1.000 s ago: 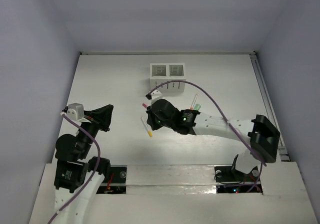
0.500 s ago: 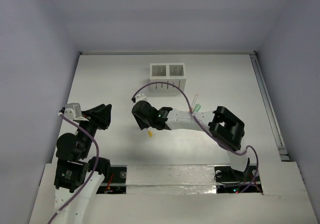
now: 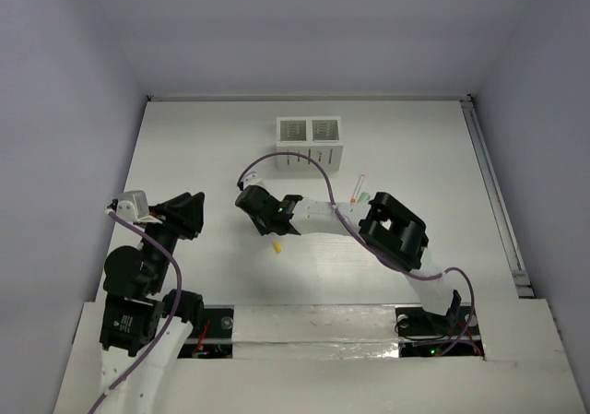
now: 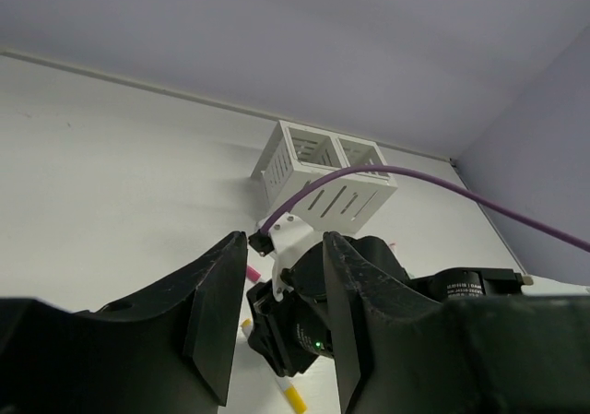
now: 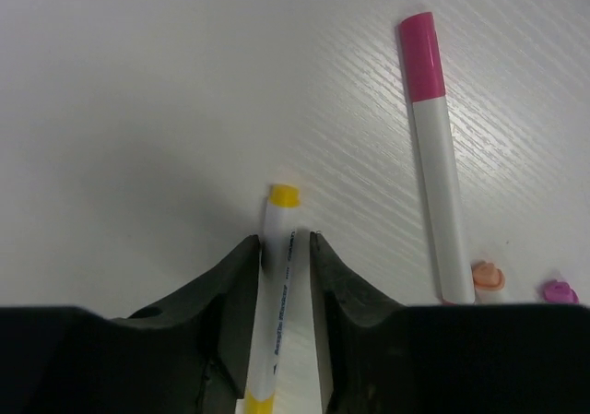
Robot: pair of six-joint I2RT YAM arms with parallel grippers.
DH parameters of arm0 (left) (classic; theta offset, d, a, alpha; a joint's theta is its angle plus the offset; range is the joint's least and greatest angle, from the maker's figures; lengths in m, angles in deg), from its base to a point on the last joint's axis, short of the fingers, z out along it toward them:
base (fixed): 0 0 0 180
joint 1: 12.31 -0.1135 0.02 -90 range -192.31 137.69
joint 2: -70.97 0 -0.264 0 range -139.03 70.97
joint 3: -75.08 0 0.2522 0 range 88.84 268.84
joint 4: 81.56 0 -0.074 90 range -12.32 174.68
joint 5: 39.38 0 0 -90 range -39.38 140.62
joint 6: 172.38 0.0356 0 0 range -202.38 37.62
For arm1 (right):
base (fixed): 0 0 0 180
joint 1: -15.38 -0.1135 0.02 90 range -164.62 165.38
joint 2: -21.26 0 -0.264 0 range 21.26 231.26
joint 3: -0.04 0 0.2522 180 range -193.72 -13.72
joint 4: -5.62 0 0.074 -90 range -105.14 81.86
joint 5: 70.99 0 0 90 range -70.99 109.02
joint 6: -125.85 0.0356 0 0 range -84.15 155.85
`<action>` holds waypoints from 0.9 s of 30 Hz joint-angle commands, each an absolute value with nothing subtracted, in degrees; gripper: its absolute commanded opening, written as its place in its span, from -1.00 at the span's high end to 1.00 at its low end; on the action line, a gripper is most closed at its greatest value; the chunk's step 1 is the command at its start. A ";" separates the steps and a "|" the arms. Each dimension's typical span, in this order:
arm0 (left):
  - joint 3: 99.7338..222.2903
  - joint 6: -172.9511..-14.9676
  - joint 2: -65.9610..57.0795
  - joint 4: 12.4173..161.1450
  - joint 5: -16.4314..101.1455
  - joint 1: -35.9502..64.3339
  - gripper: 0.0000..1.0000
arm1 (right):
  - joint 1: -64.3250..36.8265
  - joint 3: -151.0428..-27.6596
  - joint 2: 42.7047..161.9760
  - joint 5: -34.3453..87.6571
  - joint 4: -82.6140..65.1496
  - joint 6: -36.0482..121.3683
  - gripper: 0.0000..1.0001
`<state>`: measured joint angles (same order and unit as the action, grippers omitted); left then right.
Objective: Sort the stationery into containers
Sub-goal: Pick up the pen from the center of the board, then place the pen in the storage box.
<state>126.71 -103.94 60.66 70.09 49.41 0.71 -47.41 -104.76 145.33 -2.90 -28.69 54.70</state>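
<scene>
White tabletop, pale walls round it. I saw white two-compartment box (image 3: 310,132) at far centre, slotted front wall facing arms. Right gripper (image 5: 286,248) was at 7 o'clock from box, jaws still parted round barrel of yellow-capped pen (image 5: 278,285), cap poking out past fingertips. Pink-capped pen (image 5: 433,165) lay on table at 2 o'clock from that cap, apart from it. Left gripper (image 4: 284,248) was at 9 o'clock from right one, jaws parted, holding nothing. Mint-green piece (image 3: 365,196) lay at 3 o'clock from right gripper.
</scene>
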 commanded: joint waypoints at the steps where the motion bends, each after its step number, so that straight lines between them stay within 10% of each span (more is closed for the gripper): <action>1: 127.07 -104.18 61.47 71.76 49.65 0.35 0.29 | -47.20 -106.79 147.73 -3.49 -30.19 55.00 0.35; 11: 127.07 -104.26 62.18 71.76 49.48 0.35 -0.11 | -47.20 -103.02 140.81 -3.66 -27.31 56.15 1.00; 27: 126.64 -104.09 63.32 72.46 47.72 0.87 -0.13 | -32.00 -111.18 124.35 -6.47 -17.29 53.51 1.00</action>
<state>126.71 -104.05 62.54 70.15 48.97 0.71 -35.73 -106.99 124.33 -3.92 -23.25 54.37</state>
